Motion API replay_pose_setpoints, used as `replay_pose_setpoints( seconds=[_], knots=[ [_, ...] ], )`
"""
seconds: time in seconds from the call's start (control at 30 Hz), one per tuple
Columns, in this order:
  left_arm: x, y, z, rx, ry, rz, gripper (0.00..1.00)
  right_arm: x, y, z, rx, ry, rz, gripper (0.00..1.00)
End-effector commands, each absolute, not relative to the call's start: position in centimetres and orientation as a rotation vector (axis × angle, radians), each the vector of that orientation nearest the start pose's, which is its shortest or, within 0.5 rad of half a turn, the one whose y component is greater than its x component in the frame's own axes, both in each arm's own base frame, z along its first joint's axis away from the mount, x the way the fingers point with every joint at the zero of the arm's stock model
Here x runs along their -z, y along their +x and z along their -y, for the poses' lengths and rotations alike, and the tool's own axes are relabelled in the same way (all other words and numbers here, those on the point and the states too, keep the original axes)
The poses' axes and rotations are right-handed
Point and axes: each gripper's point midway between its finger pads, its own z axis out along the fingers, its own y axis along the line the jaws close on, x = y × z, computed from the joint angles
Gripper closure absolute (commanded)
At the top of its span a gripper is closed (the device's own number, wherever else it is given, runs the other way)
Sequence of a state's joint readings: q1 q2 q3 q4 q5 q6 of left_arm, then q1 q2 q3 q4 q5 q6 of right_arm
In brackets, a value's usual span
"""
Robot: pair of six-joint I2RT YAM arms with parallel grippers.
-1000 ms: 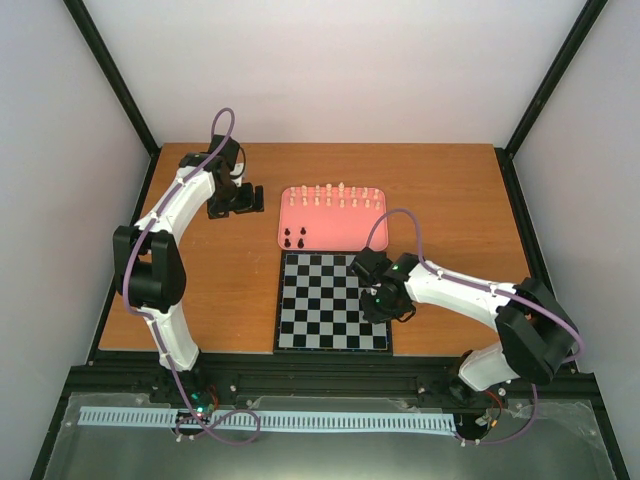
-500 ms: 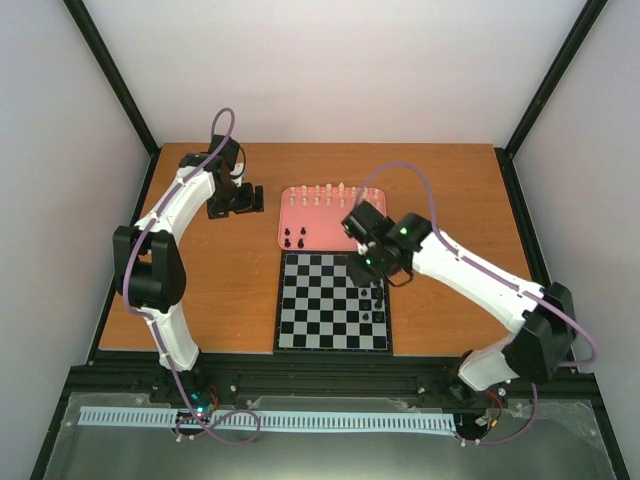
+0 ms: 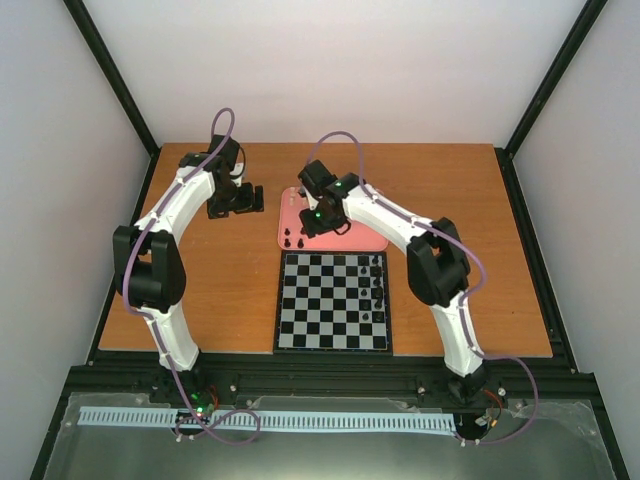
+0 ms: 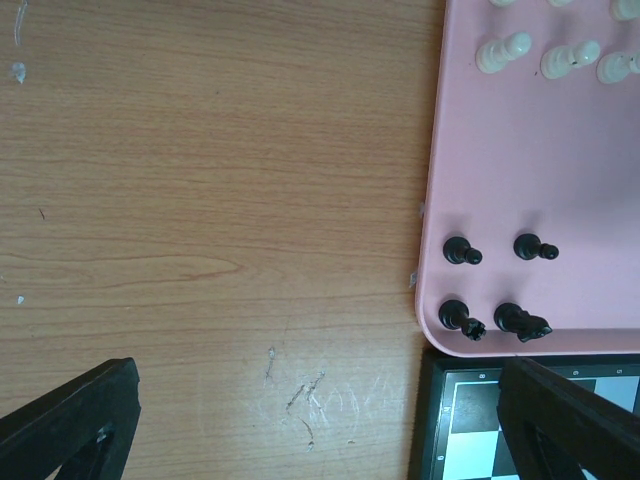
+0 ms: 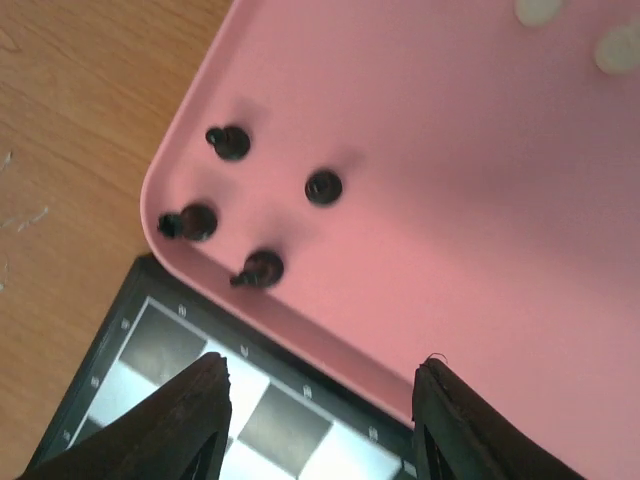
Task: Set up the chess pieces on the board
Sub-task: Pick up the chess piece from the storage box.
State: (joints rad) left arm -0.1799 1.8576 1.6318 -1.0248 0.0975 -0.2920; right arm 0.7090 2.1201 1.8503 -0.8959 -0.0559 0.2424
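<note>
Right arm (image 3: 390,220) has swung away from the board's (image 3: 320,310) right side to the near-left corner of the pink tray (image 3: 362,241); left arm (image 3: 180,200) has not shifted.

Wooden surface (image 3: 220,290) carries the board at its near edge, with the tray touching the board's far edge. The left gripper (image 3: 240,200) hangs above the surface just left of the tray, jaws wide and empty. The right gripper (image 5: 322,368) hangs over the tray's near-left corner, jaws wide with nothing between them. A file of black pieces (image 3: 378,290) stands along the board's right edge. Four more black ones (image 5: 260,268) stand in the tray corner below the right gripper. White pieces (image 4: 503,50) stand in a row along the tray's far side.
</note>
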Motion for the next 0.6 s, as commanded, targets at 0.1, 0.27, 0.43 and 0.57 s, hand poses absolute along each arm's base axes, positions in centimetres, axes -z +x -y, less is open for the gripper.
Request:
replay_pose_setpoints(
  seconds=[0.1,0.27,0.43,0.57],
  knots=[
    [-15.8,41.8,9.4,0.265,-0.139,-2.785,0.0,-8.9,40.6,-37.1,-0.399,-0.769,-2.672,0.51],
    [-15.6,42.0,9.5,0.268,-0.139,-2.788,0.0,-7.6,41.6,-37.8,-0.396,-0.776,-2.681,0.51],
    [-15.5,41.9,9.4,0.268,-0.139,-2.789,0.0,-6.4,42.2,-37.8,-0.396,-0.769,-2.7,0.55],
    [-15.6,41.9,9.3,0.256,-0.137,-2.786,0.0,-5.2,42.5,-37.9,-0.396,-0.777,-2.709,0.57]
  ],
)
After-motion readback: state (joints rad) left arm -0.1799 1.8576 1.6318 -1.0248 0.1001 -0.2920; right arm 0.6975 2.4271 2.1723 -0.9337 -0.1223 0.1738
